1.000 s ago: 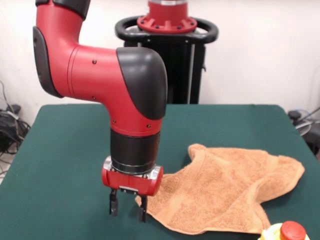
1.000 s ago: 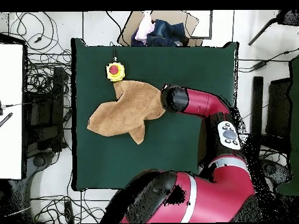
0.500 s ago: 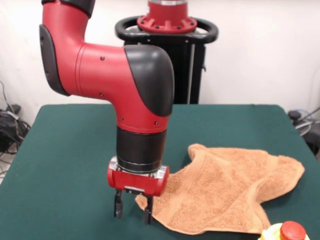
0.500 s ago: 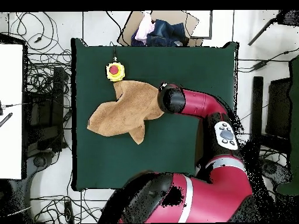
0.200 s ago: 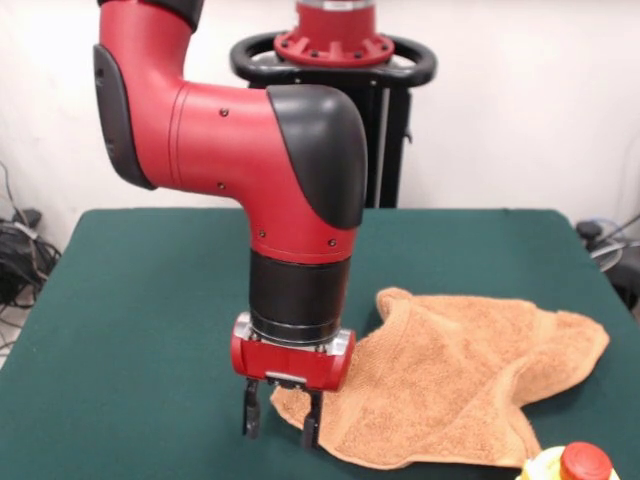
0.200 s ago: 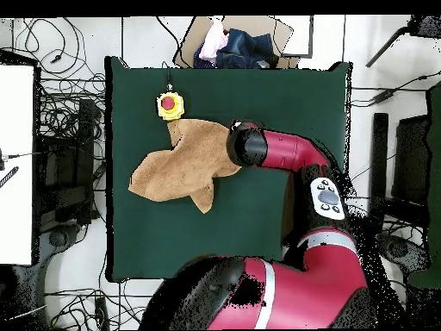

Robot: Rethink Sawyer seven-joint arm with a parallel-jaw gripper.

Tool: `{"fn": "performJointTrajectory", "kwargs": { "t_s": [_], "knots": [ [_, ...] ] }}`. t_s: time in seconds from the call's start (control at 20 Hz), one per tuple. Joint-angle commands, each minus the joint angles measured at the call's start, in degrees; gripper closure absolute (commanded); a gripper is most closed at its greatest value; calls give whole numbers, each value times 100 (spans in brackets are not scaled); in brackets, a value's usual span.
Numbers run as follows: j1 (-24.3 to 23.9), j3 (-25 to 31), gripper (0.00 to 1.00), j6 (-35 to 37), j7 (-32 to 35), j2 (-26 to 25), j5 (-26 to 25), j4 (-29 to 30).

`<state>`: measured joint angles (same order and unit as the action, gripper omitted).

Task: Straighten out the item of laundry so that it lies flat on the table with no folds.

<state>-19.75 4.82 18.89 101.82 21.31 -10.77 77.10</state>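
The red arm's tool (image 5: 281,424) hangs low at lower centre of the front view, fingers spread apart, straddling the left corner of the rumpled orange-tan towel (image 5: 460,375). The towel sprawls across the green bench (image 5: 130,330) toward lower right, beside a yellow-and-red button (image 5: 578,465).

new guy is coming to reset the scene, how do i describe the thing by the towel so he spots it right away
Start at the green table and find the orange-tan towel lying rumpled on it. At the towel's corner nearest the front camera sits a small round yellow object with a red top, the only hard, bright-coloured thing on the table.
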Motion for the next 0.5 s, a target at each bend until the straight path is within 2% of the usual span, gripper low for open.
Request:
{"fn": "performJointTrajectory", "kwargs": {
  "t_s": [0.05, 0.2, 0.5],
  "knots": [
    [-40, 263, 0, 164, 443, -109, -39, 413],
    [-168, 406, 0, 735, 335, -232, 173, 333],
    [-208, 443, 0, 984, 295, -152, 214, 359]
  ]
}}
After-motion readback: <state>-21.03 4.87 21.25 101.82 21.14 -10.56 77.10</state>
